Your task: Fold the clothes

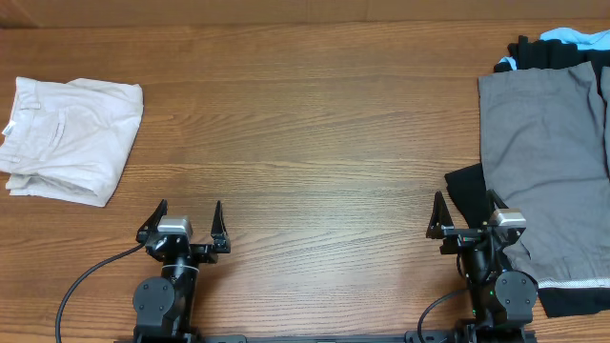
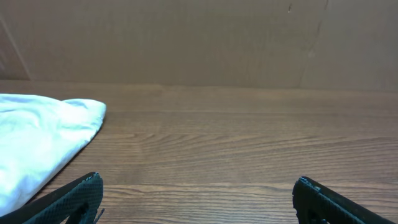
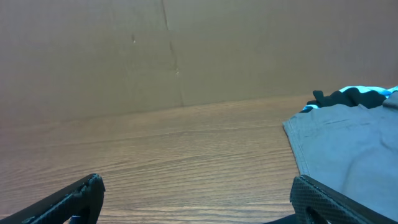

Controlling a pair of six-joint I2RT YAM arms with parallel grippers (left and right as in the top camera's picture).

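The light beige shorts point(image 1: 69, 138) lie folded in a compact bundle at the far left of the table, with a small white tag at their left edge. They also show at the left of the left wrist view point(image 2: 40, 137). My left gripper point(image 1: 183, 221) is open and empty, near the front edge, to the right of and nearer than the shorts. My right gripper point(image 1: 467, 214) is open and empty near the front right, at the edge of the dark garments. Both grippers show open jaws over bare wood in their wrist views point(image 2: 198, 193) point(image 3: 196, 196).
Grey shorts point(image 1: 543, 143) lie spread at the right edge over a black garment point(image 1: 467, 191), with a light blue item point(image 1: 572, 38) at the back right. The grey shorts also show in the right wrist view point(image 3: 348, 143). A cardboard wall stands behind the table.
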